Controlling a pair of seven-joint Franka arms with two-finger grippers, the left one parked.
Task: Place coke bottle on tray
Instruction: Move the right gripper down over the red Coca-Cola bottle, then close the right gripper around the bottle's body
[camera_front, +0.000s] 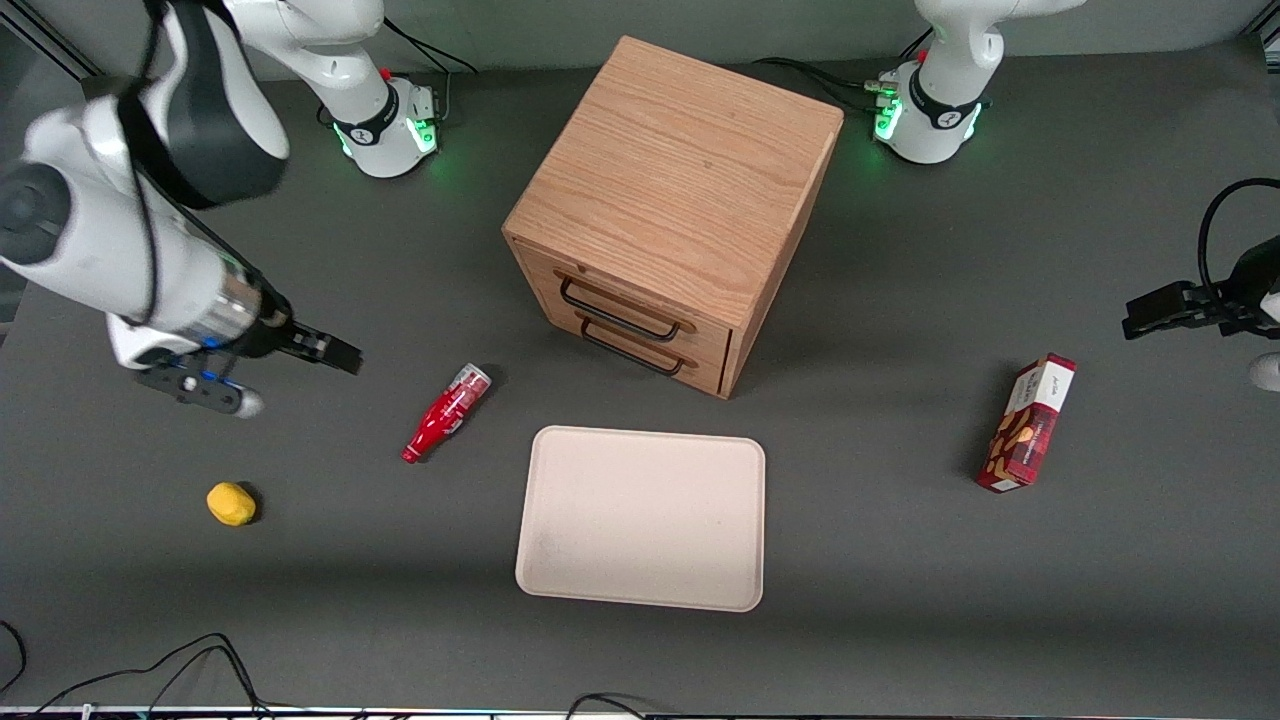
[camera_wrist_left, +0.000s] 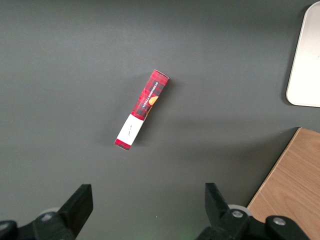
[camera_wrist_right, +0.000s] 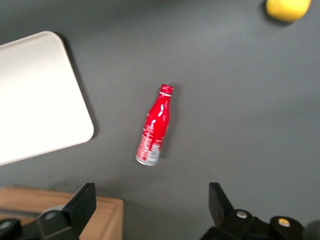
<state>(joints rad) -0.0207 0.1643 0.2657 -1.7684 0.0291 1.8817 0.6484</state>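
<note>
The coke bottle, slim and red with a silvery base, lies on its side on the dark table. It is beside the tray, toward the working arm's end, and does not touch it. The beige tray lies flat with nothing on it, nearer the front camera than the cabinet. My right gripper hangs in the air, open and holding nothing. It is apart from the bottle and farther toward the working arm's end of the table.
A wooden drawer cabinet stands farther from the camera than the tray. A yellow fruit lies near the working arm's end. A red snack box lies toward the parked arm's end.
</note>
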